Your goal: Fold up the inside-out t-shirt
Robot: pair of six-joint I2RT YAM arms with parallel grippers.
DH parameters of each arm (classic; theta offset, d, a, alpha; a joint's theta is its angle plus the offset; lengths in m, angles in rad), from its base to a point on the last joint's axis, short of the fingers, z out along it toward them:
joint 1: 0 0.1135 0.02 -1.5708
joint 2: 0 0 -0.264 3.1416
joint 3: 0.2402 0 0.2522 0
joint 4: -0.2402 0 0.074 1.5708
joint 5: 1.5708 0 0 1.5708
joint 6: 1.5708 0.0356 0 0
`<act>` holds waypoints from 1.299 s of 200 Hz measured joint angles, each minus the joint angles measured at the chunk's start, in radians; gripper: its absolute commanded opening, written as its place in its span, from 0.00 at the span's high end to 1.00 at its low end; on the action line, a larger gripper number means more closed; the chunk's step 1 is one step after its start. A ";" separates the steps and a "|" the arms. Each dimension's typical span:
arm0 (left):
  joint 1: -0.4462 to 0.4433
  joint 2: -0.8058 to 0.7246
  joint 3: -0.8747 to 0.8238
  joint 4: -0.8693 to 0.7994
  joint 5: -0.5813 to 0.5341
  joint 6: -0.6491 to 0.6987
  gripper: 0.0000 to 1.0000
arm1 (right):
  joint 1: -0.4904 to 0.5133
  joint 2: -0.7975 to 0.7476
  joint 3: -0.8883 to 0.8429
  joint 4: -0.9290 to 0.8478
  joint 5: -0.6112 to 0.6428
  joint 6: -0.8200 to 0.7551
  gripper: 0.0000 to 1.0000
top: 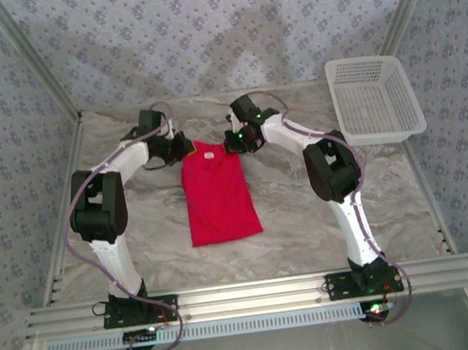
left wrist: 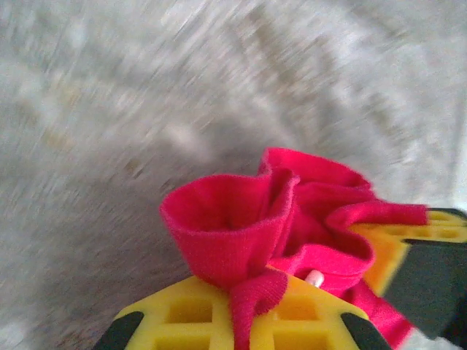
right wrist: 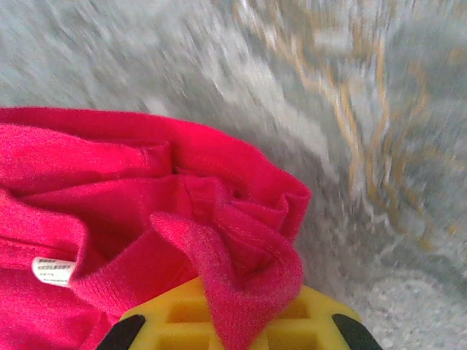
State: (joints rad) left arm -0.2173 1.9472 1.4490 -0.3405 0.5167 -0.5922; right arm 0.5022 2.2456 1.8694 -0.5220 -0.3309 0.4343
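Observation:
The inside-out t-shirt (top: 218, 198) is bright red and lies folded into a narrow strip mid-table, its far end lifted between both arms. My left gripper (top: 184, 147) is shut on the far left corner. In the left wrist view a bunched fold of the t-shirt (left wrist: 226, 226) rises out of the closed yellow fingers (left wrist: 182, 313). My right gripper (top: 235, 143) is shut on the far right corner. In the right wrist view the t-shirt (right wrist: 146, 197) is pinched between the yellow fingers (right wrist: 168, 321), and a small white tag (right wrist: 52, 270) shows at the left.
A white plastic basket (top: 374, 98) stands at the back right of the marbled table (top: 306, 209). Patterned walls close in the back and sides, and a metal rail (top: 249, 294) runs along the near edge.

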 measured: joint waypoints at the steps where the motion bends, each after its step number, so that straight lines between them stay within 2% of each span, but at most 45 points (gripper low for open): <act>1: 0.000 0.000 0.005 0.000 0.001 -0.001 1.00 | -0.002 0.000 0.008 -0.004 -0.001 0.000 1.00; 58: 0.051 0.004 0.435 -0.049 0.073 -0.031 1.00 | -0.085 -0.023 0.406 -0.082 -0.055 0.023 1.00; 80: 0.046 -0.035 0.493 -0.020 0.070 -0.014 1.00 | -0.098 -0.100 0.434 -0.080 -0.067 0.017 1.00; 96: 0.027 -0.130 0.382 0.028 0.056 0.013 1.00 | -0.093 -0.208 0.323 -0.051 -0.074 0.002 1.00; 132: -0.035 -0.382 -0.131 0.218 0.018 0.027 1.00 | -0.042 -0.489 -0.227 0.130 -0.089 0.015 1.00; 155: -0.074 -0.435 -0.446 0.290 -0.022 0.009 1.00 | 0.013 -0.529 -0.519 0.203 -0.078 0.044 1.00; 174: -0.103 -0.436 -0.597 0.286 -0.059 -0.005 1.00 | 0.052 -0.535 -0.698 0.218 -0.051 0.074 1.00; 189: -0.123 -0.436 -0.623 0.274 -0.069 -0.009 1.00 | 0.057 -0.546 -0.761 0.213 -0.034 0.088 1.00; 210: -0.129 -0.431 -0.580 0.268 -0.086 -0.002 1.00 | 0.035 -0.553 -0.743 0.236 -0.018 0.093 1.00; 234: -0.121 -0.359 -0.447 0.266 -0.102 0.020 1.00 | 0.005 -0.528 -0.656 0.243 0.006 0.089 1.00; 260: -0.103 -0.209 -0.272 0.248 -0.113 0.056 1.00 | -0.029 -0.444 -0.544 0.245 0.031 0.068 1.00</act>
State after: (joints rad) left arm -0.3199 1.7382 1.1774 -0.0929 0.4038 -0.5362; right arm 0.4736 1.8011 1.3258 -0.2768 -0.3004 0.5026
